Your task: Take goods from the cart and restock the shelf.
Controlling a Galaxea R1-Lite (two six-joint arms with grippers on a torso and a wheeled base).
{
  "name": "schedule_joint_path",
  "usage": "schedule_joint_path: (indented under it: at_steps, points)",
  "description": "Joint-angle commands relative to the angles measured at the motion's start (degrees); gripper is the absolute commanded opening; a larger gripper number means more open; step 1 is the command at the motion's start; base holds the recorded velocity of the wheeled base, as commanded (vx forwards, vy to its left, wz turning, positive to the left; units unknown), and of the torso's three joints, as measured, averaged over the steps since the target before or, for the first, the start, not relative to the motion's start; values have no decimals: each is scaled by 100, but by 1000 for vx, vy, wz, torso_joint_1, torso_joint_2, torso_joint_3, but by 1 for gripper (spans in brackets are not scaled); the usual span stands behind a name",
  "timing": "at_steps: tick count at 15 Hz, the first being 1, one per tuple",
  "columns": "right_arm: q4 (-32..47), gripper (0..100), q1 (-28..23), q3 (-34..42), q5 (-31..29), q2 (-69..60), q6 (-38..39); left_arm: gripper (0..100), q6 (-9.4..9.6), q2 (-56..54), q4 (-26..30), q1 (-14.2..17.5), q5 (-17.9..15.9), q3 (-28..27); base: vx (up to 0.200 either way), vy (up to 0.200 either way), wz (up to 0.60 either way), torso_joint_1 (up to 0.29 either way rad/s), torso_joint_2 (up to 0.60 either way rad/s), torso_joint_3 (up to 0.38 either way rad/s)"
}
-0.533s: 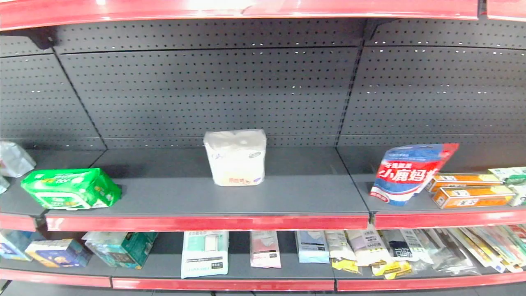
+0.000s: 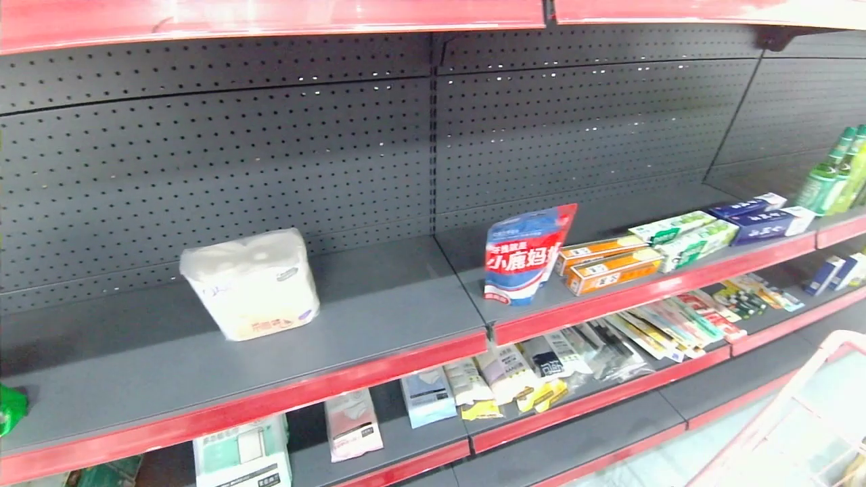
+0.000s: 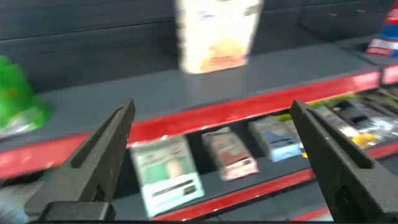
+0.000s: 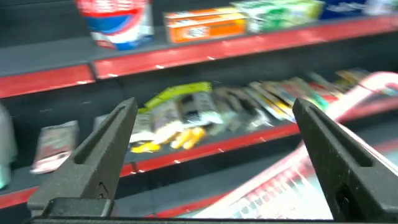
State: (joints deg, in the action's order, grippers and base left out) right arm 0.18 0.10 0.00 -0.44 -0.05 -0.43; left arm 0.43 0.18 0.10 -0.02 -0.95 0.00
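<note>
The grey shelf board (image 2: 379,304) with a red front edge carries a white tissue pack (image 2: 250,284) standing alone at its left. The same pack (image 3: 217,34) appears in the left wrist view beyond my left gripper (image 3: 211,107), which is open and holds nothing, off the shelf front. My right gripper (image 4: 214,104) is also open and holds nothing, facing the lower shelf. The cart's pink-red rim (image 2: 771,406) shows at the lower right of the head view, and the cart (image 4: 367,87) lies beyond my right gripper.
A blue-and-red pouch (image 2: 524,253) leans beside orange boxes (image 2: 609,260) and green-white boxes (image 2: 683,237) on the right board. A green pack (image 2: 10,406) lies at the far left. Flat packets (image 2: 507,379) crowd the lower shelf. Green bottles (image 2: 835,169) stand far right.
The whole head picture has shifted left, so the camera has turned right. The cart's corner and the green bottles have come into view. The goods on the shelf stay put.
</note>
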Motion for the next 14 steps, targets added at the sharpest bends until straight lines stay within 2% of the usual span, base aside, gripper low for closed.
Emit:
schedule_joint_path:
  at_steps: [1, 13, 14]
  points:
    - [-9, 100, -1, 0, 0, 5, -1, 100, -8, 8, -1, 2, -2, 0, 0, 0, -600, 2, -7, 2]
    - [-1, 100, -1, 0, 0, 5, -10, 100, 1, 8, -1, 2, -2, 0, 0, 0, -600, 4, 2, 3]
    - [-1, 100, -1, 0, 0, 5, -10, 100, 1, 8, -1, 2, -2, 0, 0, 0, 0, 0, 0, 0]
